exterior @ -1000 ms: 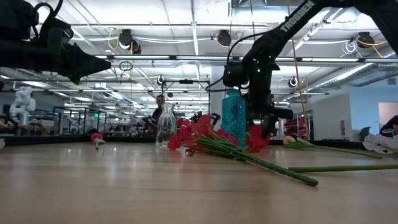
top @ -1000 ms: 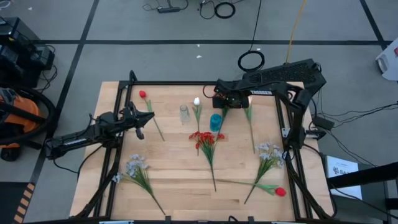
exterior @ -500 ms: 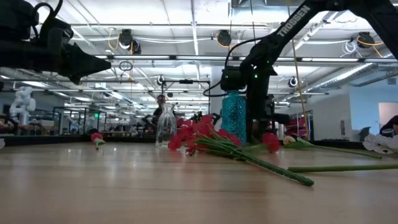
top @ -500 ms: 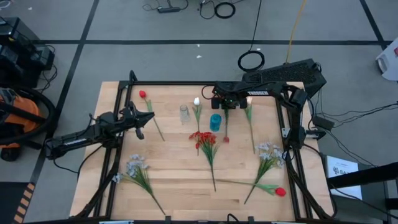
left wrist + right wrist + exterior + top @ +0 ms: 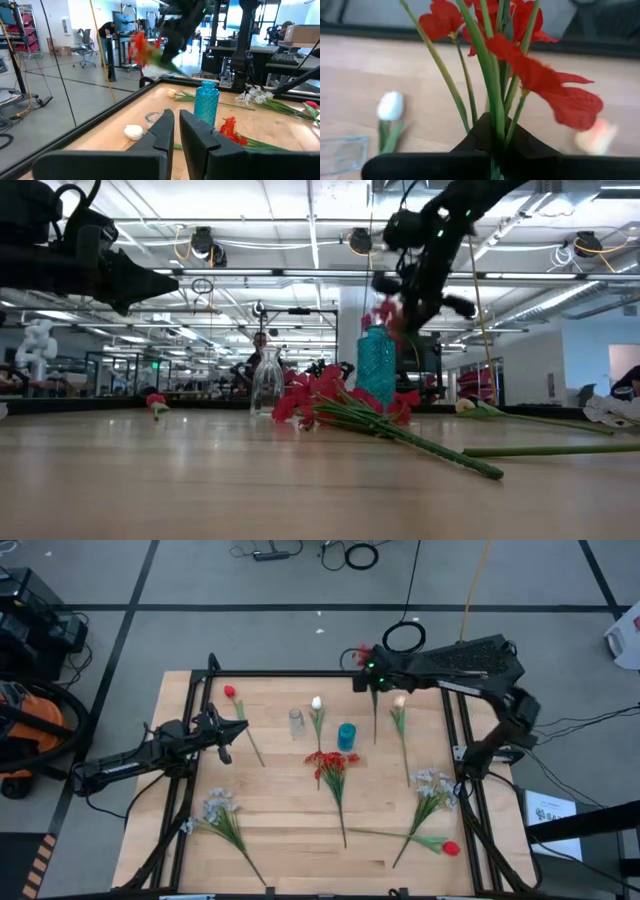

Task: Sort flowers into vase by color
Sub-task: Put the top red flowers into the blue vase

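My right gripper hangs high over the table's far edge, shut on a red blossom flower beyond the blue vase. A clear vase stands left of the blue one. Lying flat on the table are a white tulip, a peach tulip, a red cluster, two red buds and two lavender sprays. My left gripper waits at the left, shut and holding nothing. My right gripper pinches the red flower's bundle of green stems between its two fingers, just below the blossoms. The flower is lifted clear of the table. Its blossoms point toward the far edge and its long stem trails toward the near side.
A black frame rail runs around the tabletop. The red cluster's stem stretches toward the near edge. Bare wood lies between the flowers at the near middle.
My right gripper has shut on the red flower beside the blue vase, then risen and gone toward the far edge while tipping. The flower has been lifted clear and turned about: its blossoms, low near the table before, now stand high at the far side.
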Tool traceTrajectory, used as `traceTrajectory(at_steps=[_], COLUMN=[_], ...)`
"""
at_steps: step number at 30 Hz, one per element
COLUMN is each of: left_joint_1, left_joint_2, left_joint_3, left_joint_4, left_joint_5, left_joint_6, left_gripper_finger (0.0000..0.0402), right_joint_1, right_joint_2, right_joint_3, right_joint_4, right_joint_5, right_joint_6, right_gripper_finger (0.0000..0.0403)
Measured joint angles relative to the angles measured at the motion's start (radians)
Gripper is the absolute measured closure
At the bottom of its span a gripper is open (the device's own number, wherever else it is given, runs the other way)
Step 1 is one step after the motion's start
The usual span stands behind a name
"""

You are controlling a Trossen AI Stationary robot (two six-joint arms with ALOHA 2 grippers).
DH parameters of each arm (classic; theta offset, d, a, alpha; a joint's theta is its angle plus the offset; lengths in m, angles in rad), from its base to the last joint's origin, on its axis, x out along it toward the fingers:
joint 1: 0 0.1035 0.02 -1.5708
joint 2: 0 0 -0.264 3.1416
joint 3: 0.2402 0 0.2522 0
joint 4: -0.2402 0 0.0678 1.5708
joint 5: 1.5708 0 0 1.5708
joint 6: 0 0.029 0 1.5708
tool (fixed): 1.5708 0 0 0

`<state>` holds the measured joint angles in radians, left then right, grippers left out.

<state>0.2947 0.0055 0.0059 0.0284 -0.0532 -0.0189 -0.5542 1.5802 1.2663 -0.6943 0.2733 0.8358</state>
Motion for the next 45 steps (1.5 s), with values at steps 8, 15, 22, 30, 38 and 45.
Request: traceTrajectory(at_steps=[8, 15, 22, 30, 38, 45], left_joint_1=[0.000, 0.000, 0.000, 0.000, -0.001, -0.001], left_joint_2=[0.000, 0.000, 0.000, 0.000, 0.000, 0.000], left_joint_3=[0.000, 0.000, 0.000, 0.000, 0.000, 0.000], left_joint_4=[0.000, 0.000, 0.011, 0.013, 0.015, 0.015], left_joint_5=[0.000, 0.000, 0.000, 0.002, 0.053, 0.056], left_joint_6=[0.000, 0.000, 0.000, -0.002, -0.002, -0.003], left_gripper_finger=[0.0365, 0.0365, 0.0365, 0.0365, 0.0365, 0.0365], right_joint_1=[0.085, 0.152, 0.252, 0.345, 0.386, 0.386], right_joint_2=[-0.272, -0.385, -0.364, -0.317, -0.323, -0.325], right_joint_3=[0.000, 0.000, 0.000, -0.093, -0.336, -0.470], right_joint_4=[0.091, 0.130, 0.361, 0.668, 1.033, 1.236], right_joint_5=[0.094, 0.006, -0.091, -0.089, -0.035, -0.004], right_joint_6=[-0.169, -0.507, -0.613, -0.725, -0.772, -0.810], right_gripper_finger=[0.0397, 0.0397, 0.0400, 0.0401, 0.0402, 0.0403])
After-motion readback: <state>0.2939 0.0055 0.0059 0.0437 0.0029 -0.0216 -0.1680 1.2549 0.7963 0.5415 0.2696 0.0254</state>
